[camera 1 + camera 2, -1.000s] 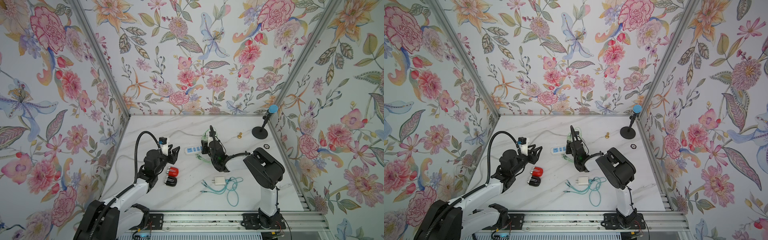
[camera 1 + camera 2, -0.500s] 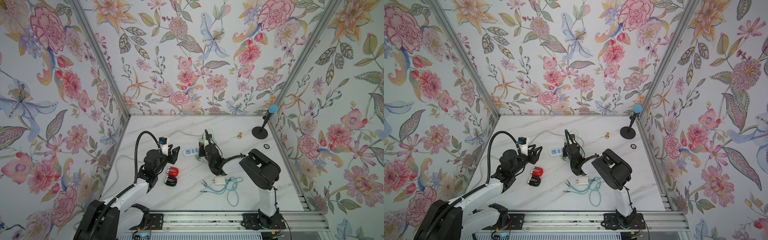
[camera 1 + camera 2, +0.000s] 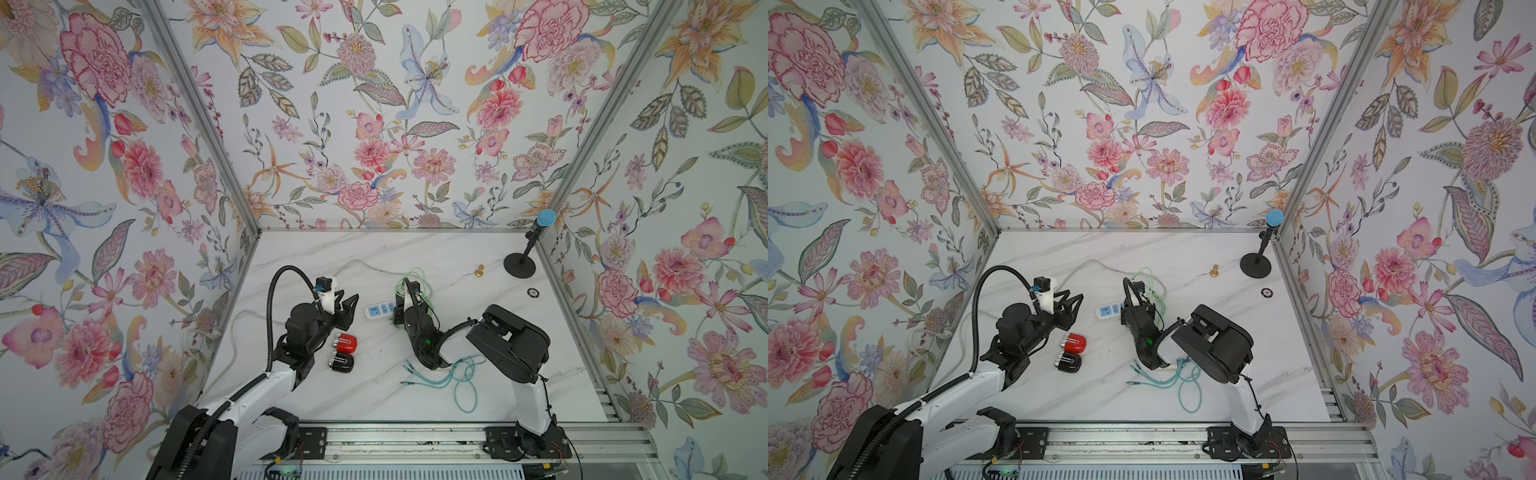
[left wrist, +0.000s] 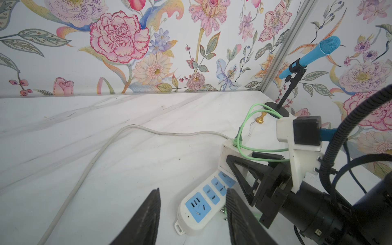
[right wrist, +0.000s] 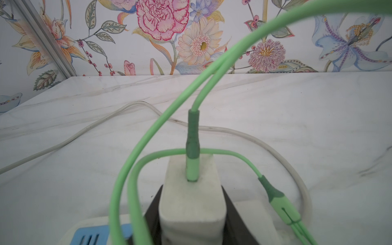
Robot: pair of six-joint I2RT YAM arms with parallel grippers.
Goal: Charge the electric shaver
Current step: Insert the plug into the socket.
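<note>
Right wrist view: right tool clamps the adapter at the strip end; seating cannot be confirmed. Left tool stands half open, empty, just beside the strip. Red shaver and black shaver lie on the tabletop at 7 o'clock from the strip, unconnected. Hazard: unrestrained strip may slide under insertion force; looped green cable may snag the tool
</note>
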